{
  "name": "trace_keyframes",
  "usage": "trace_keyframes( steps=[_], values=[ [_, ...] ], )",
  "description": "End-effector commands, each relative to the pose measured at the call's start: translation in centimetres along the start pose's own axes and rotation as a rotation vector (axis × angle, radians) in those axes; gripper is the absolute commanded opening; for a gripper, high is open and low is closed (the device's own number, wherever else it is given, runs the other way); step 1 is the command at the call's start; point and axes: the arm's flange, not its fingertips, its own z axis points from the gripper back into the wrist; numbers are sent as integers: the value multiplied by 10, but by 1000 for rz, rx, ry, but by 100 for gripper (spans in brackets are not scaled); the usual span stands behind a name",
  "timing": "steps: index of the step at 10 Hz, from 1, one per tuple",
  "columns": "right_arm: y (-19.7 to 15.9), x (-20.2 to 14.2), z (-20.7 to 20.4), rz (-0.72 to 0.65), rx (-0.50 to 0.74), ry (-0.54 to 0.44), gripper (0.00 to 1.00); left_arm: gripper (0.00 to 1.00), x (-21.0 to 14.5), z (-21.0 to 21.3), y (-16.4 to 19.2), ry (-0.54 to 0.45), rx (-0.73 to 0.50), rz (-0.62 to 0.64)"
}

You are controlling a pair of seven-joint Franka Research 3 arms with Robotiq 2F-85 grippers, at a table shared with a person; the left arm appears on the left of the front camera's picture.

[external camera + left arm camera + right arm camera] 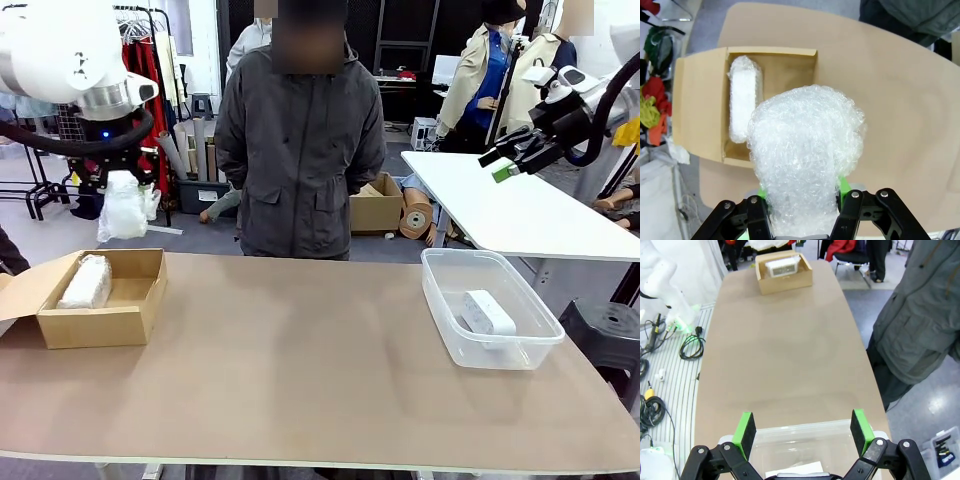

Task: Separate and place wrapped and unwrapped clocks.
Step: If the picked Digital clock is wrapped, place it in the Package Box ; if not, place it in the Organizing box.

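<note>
Cardboard box, left of frame on the bench, flaps open: holds one wrapped clock, lying along the box's left side.

Clear tub, right of frame on the bench: holds the bare white clock, lying flat near the middle.

Second wrapped clock, upper left of frame: in the air above the box, clenched in the left pincer; in the left wrist view the bundle bulges up between the fingers.

Right pincer, upper right of frame: released, fingers spread, nothing between them, raised above the tub.

Person stands at the bench's far edge, centre.
</note>
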Motion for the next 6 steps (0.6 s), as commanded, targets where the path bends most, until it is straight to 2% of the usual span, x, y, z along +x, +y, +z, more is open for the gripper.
trace_keyframes(
  steps=[1,6],
  values=[
    [1,2,0,3,-4,2,100,0,7,-9,14,14,4,-89],
    [1,2,0,3,-4,2,100,0,22,-64,41,80,20,-24]
  ],
)
